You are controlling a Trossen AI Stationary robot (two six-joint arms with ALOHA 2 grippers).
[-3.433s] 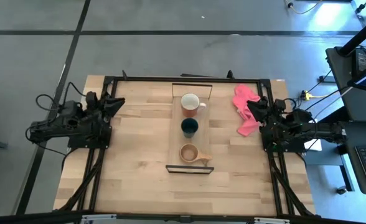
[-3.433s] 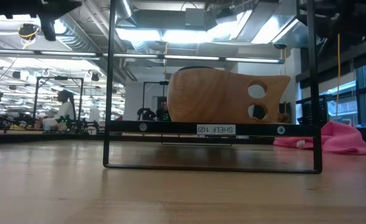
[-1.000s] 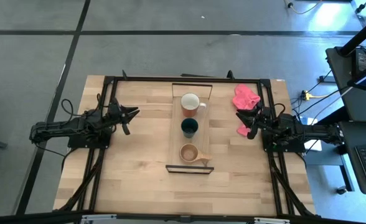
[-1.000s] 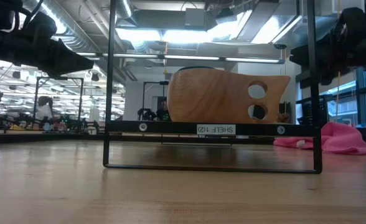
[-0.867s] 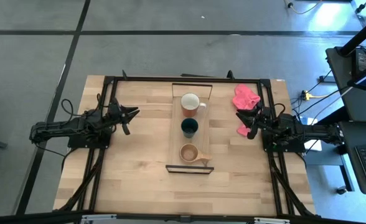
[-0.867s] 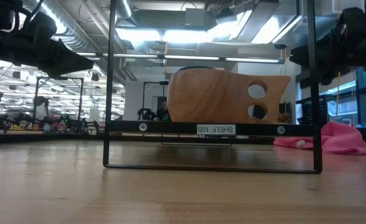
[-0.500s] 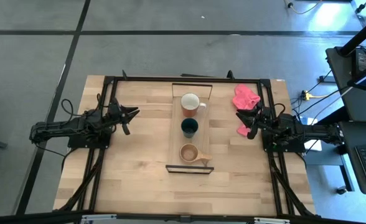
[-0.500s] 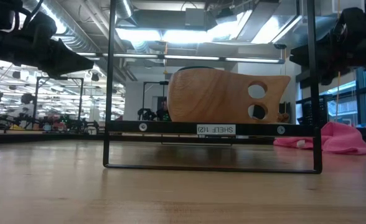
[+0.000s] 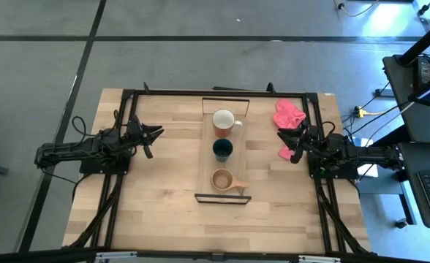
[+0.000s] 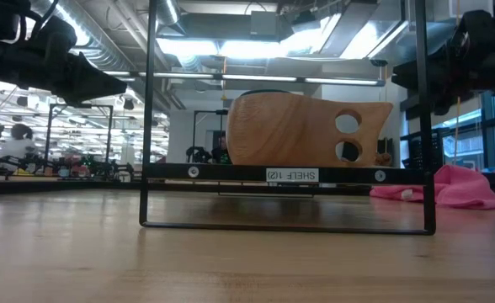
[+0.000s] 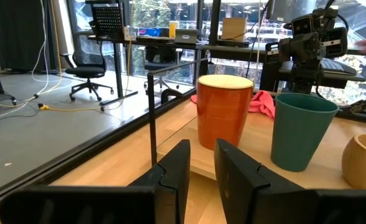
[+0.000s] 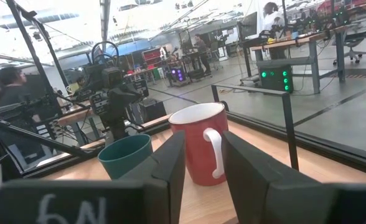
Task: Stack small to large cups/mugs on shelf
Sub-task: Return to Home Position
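The shelf (image 9: 206, 162), a long light-wood board with black frame ends, lies at the table's middle. Three cups stand on their bases in a row on it. The orange-brown mug (image 9: 224, 122) is farthest, the dark green cup (image 9: 223, 150) is in the middle, and the tan wooden cup (image 9: 223, 180) is nearest. The low view shows the wooden cup (image 10: 298, 130) on the shelf (image 10: 290, 175). My left gripper (image 9: 156, 133) hovers left of the shelf, slightly open and empty, pointing at the mug (image 11: 223, 112). My right gripper (image 9: 281, 136) hovers right of the shelf, slightly open and empty, pointing at the mug (image 12: 198, 143).
A pink cloth (image 9: 288, 115) lies at the table's far right, partly under my right arm. Bare wood shows between each gripper and the shelf and along the near edge. People show in the room behind the table (image 12: 9, 87).
In the last second nothing has moved. Before that, both arms came out from their folded places at the table's left and right edges toward the shelf.
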